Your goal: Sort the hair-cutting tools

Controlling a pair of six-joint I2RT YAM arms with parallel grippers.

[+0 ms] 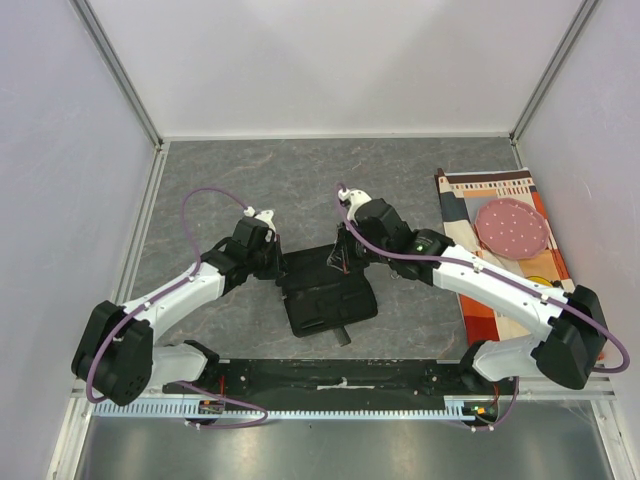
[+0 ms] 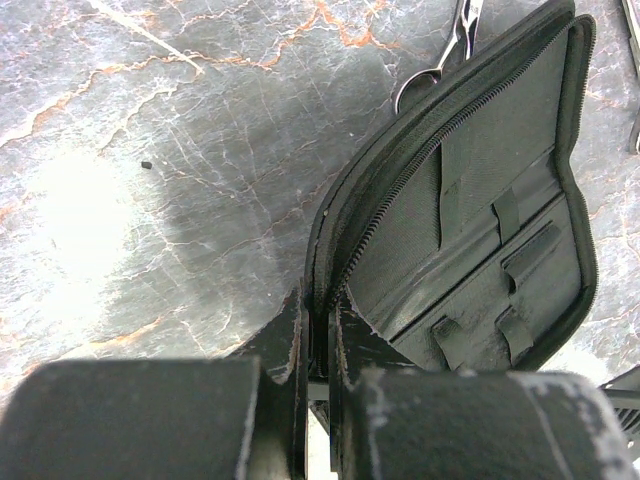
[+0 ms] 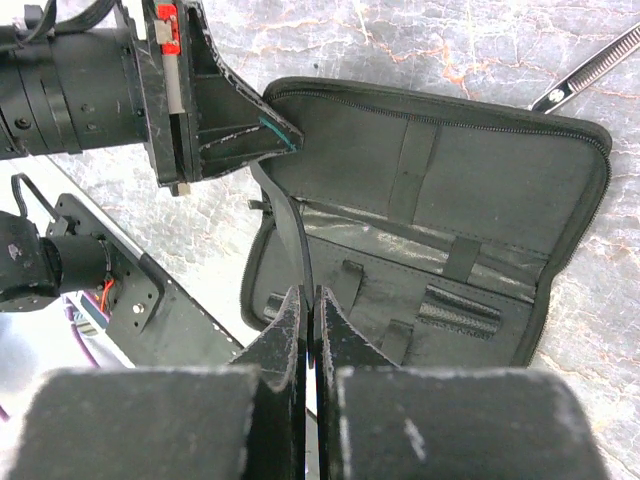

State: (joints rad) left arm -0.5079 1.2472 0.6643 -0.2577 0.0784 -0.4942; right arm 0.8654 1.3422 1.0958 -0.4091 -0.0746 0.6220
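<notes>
The black fabric pouch [image 1: 328, 298] lies open in the middle of the table, its pockets showing [image 3: 450, 250]. My left gripper [image 2: 320, 295] is shut on the pouch's zippered left rim [image 2: 345, 240] and holds that flap up. From the other side my right gripper [image 3: 312, 295] is shut on a thin black comb [image 3: 290, 225], seen edge-on, which points down into the pouch. One pair of silver scissors [image 2: 440, 50] lies on the table just beyond the pouch, also showing as scissors [image 3: 590, 65]. The left gripper [image 1: 281, 266] and right gripper [image 1: 343, 262] face each other across the pouch.
A patterned cloth [image 1: 480, 200] with a pink dotted disc [image 1: 510, 228] lies at the right. A black rail [image 1: 340, 378] runs along the near edge between the arm bases. White walls close in the back and sides. A short dark stub [image 1: 344, 336] sticks out at the pouch's near edge.
</notes>
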